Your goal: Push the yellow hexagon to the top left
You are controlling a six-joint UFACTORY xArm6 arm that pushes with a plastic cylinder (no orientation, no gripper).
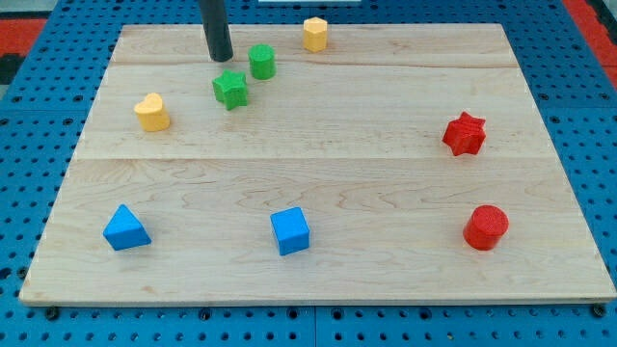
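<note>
Pale wooden board [318,164] with smooth, visible grain; blocks like the yellow hexagon [315,34] look matt plastic.

A lab test bench, by the look of it. A pale wooden board [386,280] serves as the counter, and around it on every side runs a blue perforated panel [39,106] with evenly spaced holes, the kind used for mounting rigs. Small coloured plastic blocks on the board, such as a blue cube [290,231], look like test pieces.
</note>
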